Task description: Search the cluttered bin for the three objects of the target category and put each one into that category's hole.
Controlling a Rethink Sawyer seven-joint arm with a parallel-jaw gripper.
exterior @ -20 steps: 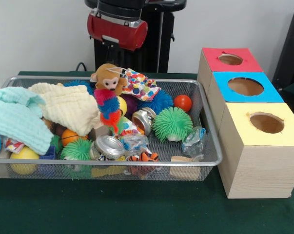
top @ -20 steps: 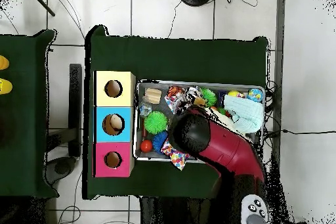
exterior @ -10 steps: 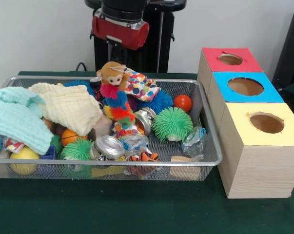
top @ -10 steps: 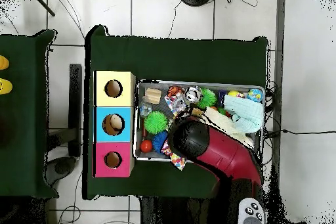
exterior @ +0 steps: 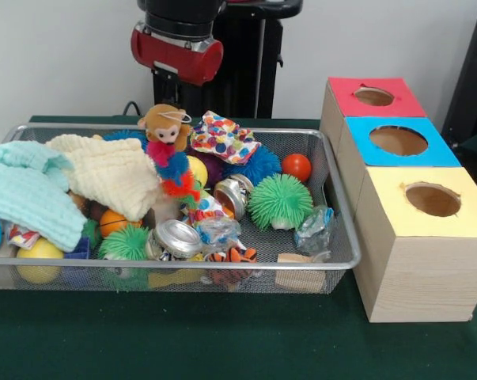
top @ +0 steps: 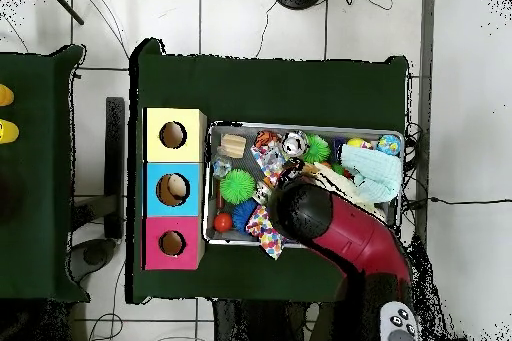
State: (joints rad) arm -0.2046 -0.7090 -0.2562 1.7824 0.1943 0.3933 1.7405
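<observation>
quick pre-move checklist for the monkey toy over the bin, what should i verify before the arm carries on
1. Monkey toy off the pile: cannot tell; it hangs upright over the wire bin, but its colourful tail reaches the clutter.
2. Grip on the toy: cannot tell; the arm hides the fingers from overhead, and the toy hides them in the front view.
3. Tail free of snags: cannot tell; it sits against the yellow ball.
4. Holes open: ok; red box, blue box and yellow box show unblocked holes.
5. Boxes beside the bin: ok; lined up along its side.
</observation>
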